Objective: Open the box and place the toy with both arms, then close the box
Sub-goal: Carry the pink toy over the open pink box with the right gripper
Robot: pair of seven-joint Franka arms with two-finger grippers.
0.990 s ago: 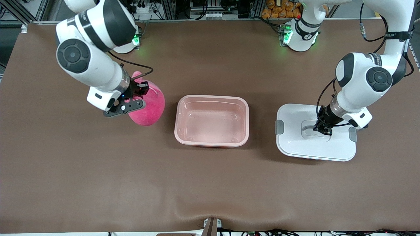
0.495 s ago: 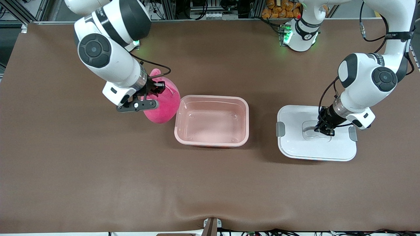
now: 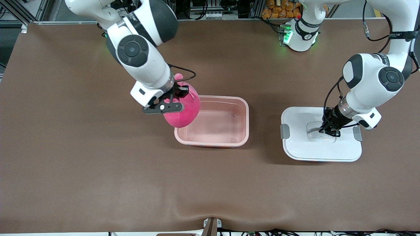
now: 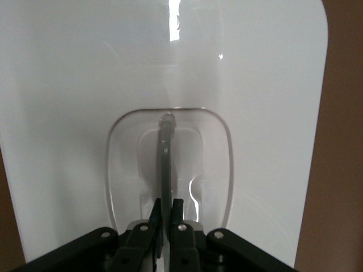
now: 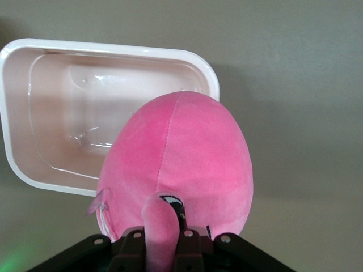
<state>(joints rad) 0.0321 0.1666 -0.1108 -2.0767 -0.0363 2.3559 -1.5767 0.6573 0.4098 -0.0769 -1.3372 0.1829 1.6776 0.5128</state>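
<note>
Since the lid is already held above the tabletop toward the left arm's end, with the left end effector closed on its handle, the opening step looks done. The right end effector grips the toy over the rim of the box at the right arm's end. Lowering and releasing the toy inside, then closing, are left.
</note>
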